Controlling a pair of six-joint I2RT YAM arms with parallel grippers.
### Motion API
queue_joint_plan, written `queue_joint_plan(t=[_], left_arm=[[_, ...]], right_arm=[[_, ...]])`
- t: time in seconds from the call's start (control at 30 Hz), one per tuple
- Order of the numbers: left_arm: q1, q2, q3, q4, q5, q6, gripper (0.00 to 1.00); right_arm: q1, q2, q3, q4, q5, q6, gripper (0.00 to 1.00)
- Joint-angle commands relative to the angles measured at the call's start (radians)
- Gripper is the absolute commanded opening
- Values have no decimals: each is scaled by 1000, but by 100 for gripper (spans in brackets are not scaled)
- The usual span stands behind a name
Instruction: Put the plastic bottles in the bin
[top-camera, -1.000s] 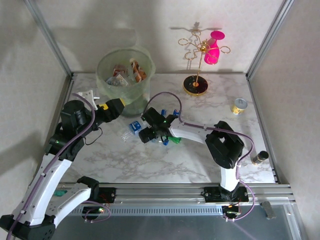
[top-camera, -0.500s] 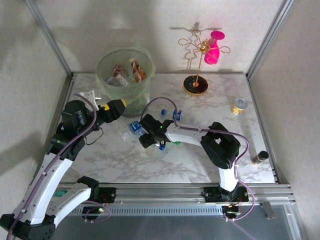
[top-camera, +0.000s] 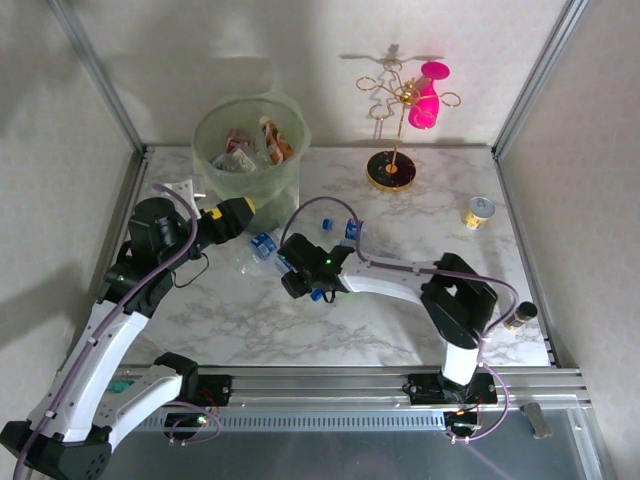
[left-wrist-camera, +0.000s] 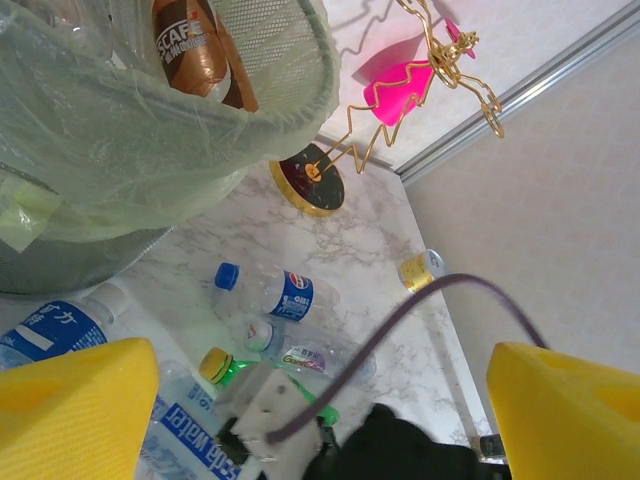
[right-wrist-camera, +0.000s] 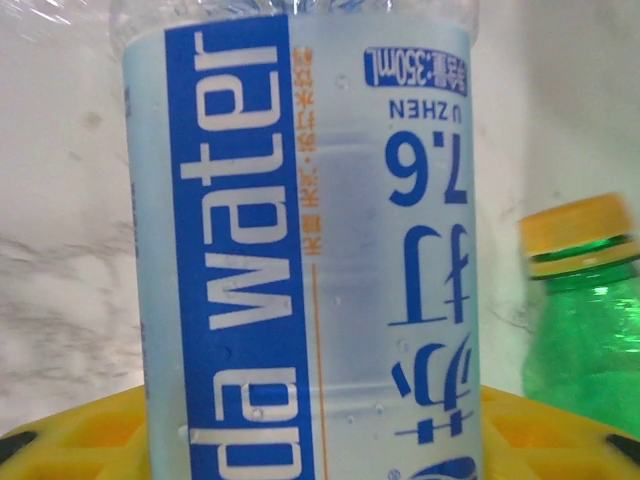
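A clear soda water bottle (right-wrist-camera: 300, 250) with a blue label lies between the yellow pads (right-wrist-camera: 80, 440) of my right gripper (right-wrist-camera: 320, 440), which is shut on it. From above, that bottle (top-camera: 260, 247) lies under the right gripper (top-camera: 285, 270). A green bottle (right-wrist-camera: 585, 330) with a yellow cap lies beside it. Two more clear bottles (left-wrist-camera: 275, 293) (left-wrist-camera: 315, 358) lie further right. The pale-green bin (top-camera: 250, 185) holds several bottles, one of them copper-brown (left-wrist-camera: 195, 50). My left gripper (top-camera: 238, 210) hangs open by the bin's wall (left-wrist-camera: 120, 140), with nothing between its jaws.
A gold wire stand (top-camera: 395, 165) with a pink cup (top-camera: 428, 95) stands at the back. A silver can (top-camera: 480, 212) sits at the right, and a small dark item (top-camera: 518, 316) lies near the right edge. Metal frame posts bound the table.
My right gripper moved slightly to the front over the table to the soda water bottle and closed on it. The left arm shifted only slightly, still open.
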Motion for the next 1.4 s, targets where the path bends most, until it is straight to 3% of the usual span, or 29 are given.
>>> queue_joint_plan(t=[0.0, 0.37, 0.77, 0.97, 1.37], left_arm=[[-8, 2, 21, 22, 15, -15, 85], [-43, 62, -7, 36, -16, -87, 87], [-257, 171, -35, 149, -3, -91, 94], [-284, 182, -70, 227, 1, -121, 87], [-334, 160, -93, 316, -25, -126, 62]], right_arm=[[8, -110, -21, -2, 20, 0, 51], [11, -363, -72, 97, 11, 22, 50], [10, -454, -112, 183, -40, 39, 51], [11, -514, -164, 235, -45, 59, 51], [10, -548, -210, 274, -44, 84, 51]])
